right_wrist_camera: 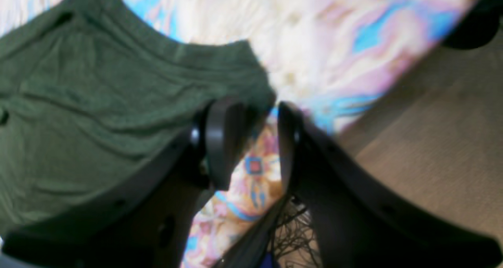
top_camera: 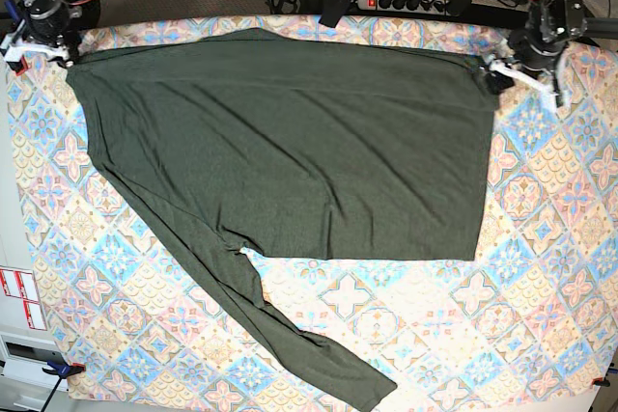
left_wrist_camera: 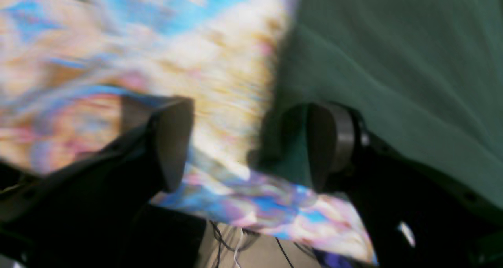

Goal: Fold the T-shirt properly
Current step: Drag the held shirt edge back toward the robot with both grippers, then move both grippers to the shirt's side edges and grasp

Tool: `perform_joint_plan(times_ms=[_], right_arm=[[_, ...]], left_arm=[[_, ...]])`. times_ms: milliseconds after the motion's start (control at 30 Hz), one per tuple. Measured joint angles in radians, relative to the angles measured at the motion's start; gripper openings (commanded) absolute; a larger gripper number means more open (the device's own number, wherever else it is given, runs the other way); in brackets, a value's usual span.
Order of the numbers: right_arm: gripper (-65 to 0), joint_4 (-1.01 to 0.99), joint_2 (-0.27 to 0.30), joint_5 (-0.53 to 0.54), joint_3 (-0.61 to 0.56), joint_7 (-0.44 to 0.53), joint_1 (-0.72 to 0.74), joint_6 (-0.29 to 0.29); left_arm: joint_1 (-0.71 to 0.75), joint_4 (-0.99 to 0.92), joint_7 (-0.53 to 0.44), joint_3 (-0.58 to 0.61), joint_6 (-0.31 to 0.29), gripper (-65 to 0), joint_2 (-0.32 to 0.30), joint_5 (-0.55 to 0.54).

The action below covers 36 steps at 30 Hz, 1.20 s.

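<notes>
Nearest the base camera, one long sleeve of the T-shirt trails down toward the front edge of the patterned tablecloth, ending close to that edge. From there the dark olive-green body spreads flat over the far half of the table, its top edge running along the far side from the far left corner to the far right corner.

At the far right corner the left gripper sits at the shirt's corner with its jaws wide apart; one finger lies over the green fabric, the other over bare cloth, and nothing is pinched between them.

At the far left corner the right gripper hangs at the shirt's other corner, its jaws parted with the green corner and the tablecloth showing in the gap. Both wrist views are blurred.
</notes>
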Motion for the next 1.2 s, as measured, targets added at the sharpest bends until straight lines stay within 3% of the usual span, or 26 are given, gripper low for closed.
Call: perform_joint_plan(times_ms=[300,500,600,733,900,1033,1200], right_arm=[[-45.5,0.0,0.0,0.0,0.025,-0.003,0.004,0.0],[-45.5,0.0,0.0,-0.004,0.027,-0.003,0.022,-0.006],[-45.4,0.039,-0.002,-0.006,0.014,-0.011,0.051,-0.007],[-45.4,0.13,0.015,0.001,-0.087,-0.006,0.066,0.003],[-45.5,0.191,0.026,-0.001,-0.179,-0.008,0.068,0.002],[-45.6,0.208,0.025,0.002,-0.222,-0.01,0.111,0.004],[-45.6,0.212,0.026,-0.003,-0.224,-0.007,0.109,-0.001]], left_arm=[[-0.011,0.118,-0.003,-0.049,-0.01,-18.4,-0.001,0.002],[-0.145,0.067,0.008,-0.045,-0.007,-18.2,0.0,0.005],[-0.24,-0.005,0.02,-0.038,-0.009,-18.2,-0.001,0.004],[-0.414,-0.17,0.122,-0.01,-0.006,-18.3,0.006,0.007],[-0.595,-0.34,0.109,0.043,-0.001,-18.4,-0.003,0.013],[-0.695,-0.423,0.119,0.154,-0.008,-18.6,0.002,0.013],[-0.824,-0.558,0.064,0.206,-0.004,-18.6,0.024,0.115]])
